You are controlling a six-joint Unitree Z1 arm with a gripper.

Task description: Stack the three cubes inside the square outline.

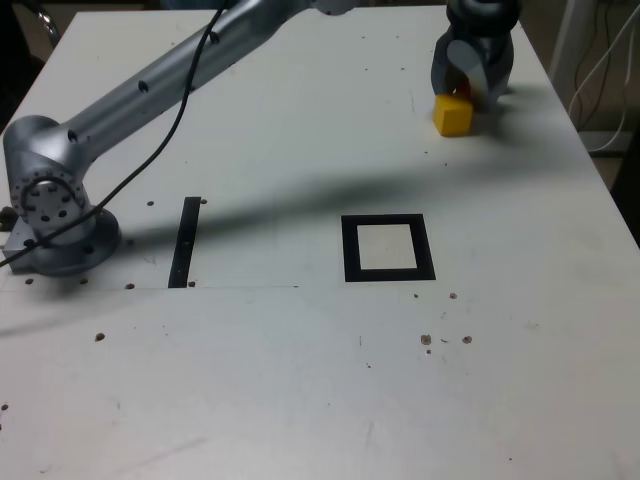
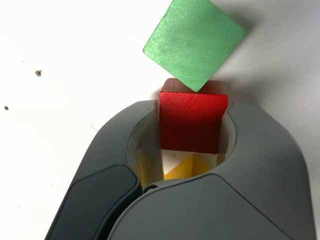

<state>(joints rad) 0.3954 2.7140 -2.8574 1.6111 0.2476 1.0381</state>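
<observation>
At the far corner of the white worktop (image 1: 300, 390), on the exterior view's right, the gripper (image 2: 191, 131) pinches the red cube (image 2: 192, 120) between its grey jaws. The yellow cube (image 1: 452, 114) sits just beside it; the green cube (image 2: 192, 42) lies just beyond the red one. The square outline (image 1: 388, 248) lies well apart, mid-worktop.
</observation>
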